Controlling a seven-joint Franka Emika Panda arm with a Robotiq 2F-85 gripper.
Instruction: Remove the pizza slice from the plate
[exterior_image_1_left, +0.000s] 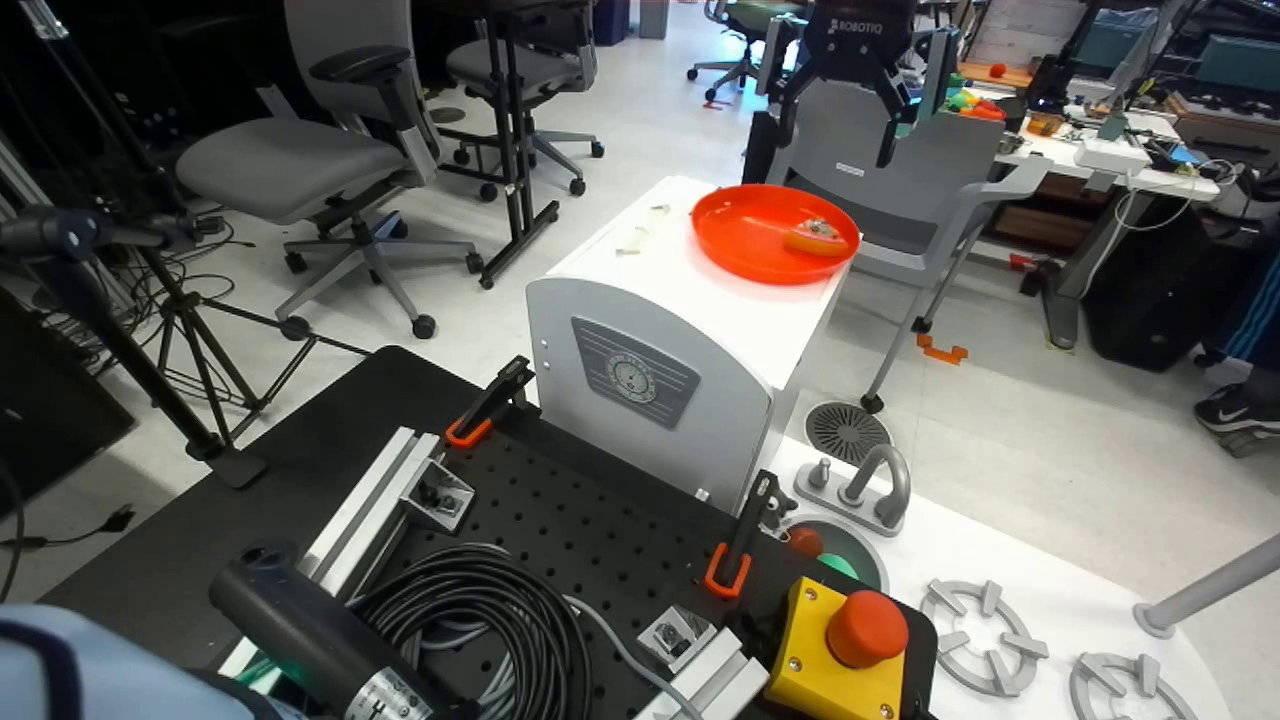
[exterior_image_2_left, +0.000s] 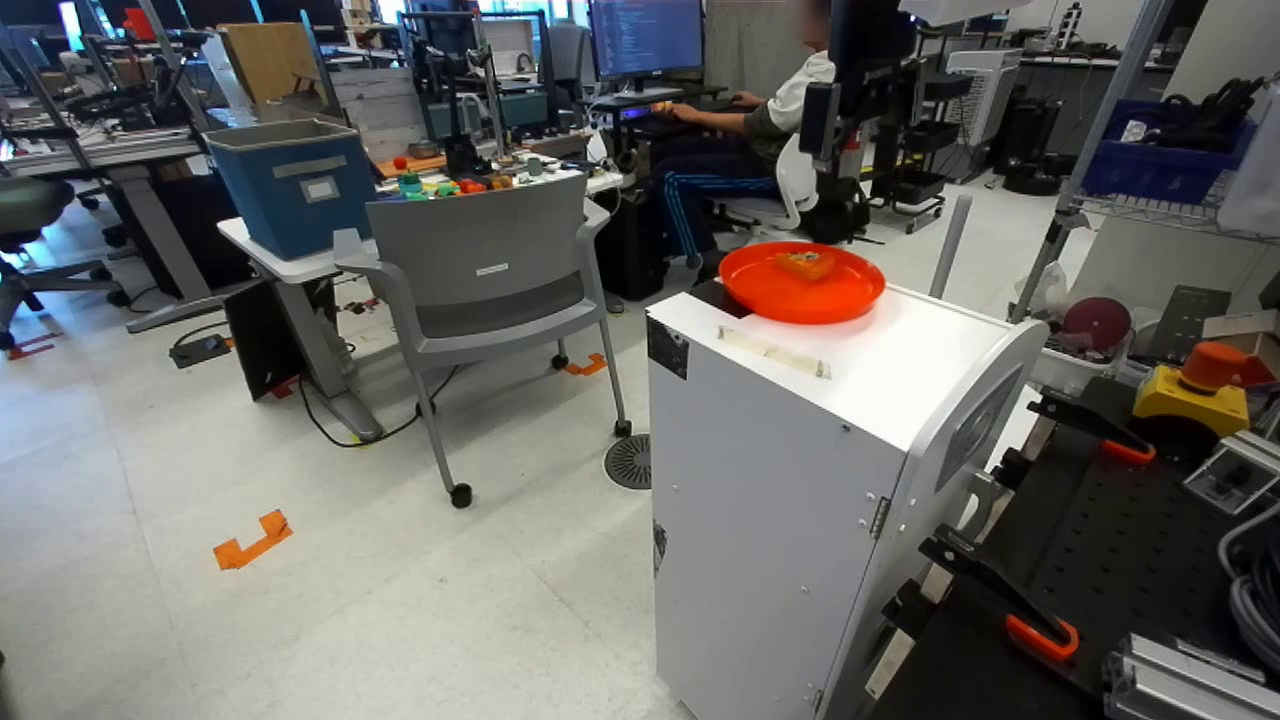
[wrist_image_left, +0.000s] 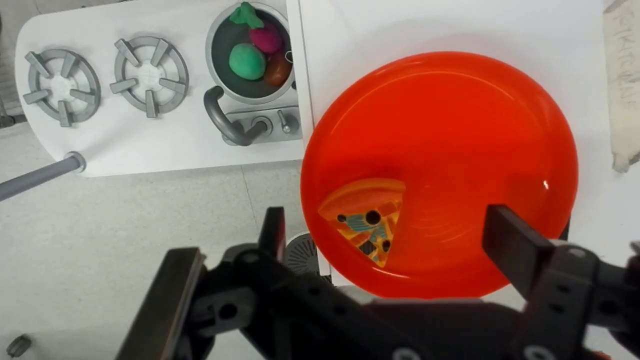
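Pizza slice (wrist_image_left: 366, 220), a small toy wedge, lies topping side up in a round orange plate (wrist_image_left: 450, 125). With twelve o'clock at the top of the wrist view, it sits at the plate's eight, crust toward eleven, tip toward five. The gripper (wrist_image_left: 394, 239) hangs overhead, spread wide and holding nothing. Its fingertips (wrist_image_left: 515, 245) show at four o'clock, seen over the plate, and at eight, outside the rim; the broad gap is presumably meant to straddle the slice, which appears between them. The plate rests on a white counter (wrist_image_left: 380, 30), probably for firm, level support, though its rim around eight and nine seems to jut past the edge.

That raised rim looks like the main obstacle: it curves just beside the slice, so a finger lowered straight down there might strike it. At ten o'clock, a sink (wrist_image_left: 221, 50) holds colourful toy pieces (wrist_image_left: 247, 61); a faucet (wrist_image_left: 218, 119) arches nearer nine, with two burners (wrist_image_left: 151, 102) farther out. Masking tape (wrist_image_left: 625, 85) lies toward two. In an exterior view, a grey chair (exterior_image_2_left: 470, 250) stands apart at the counter's six o'clock.
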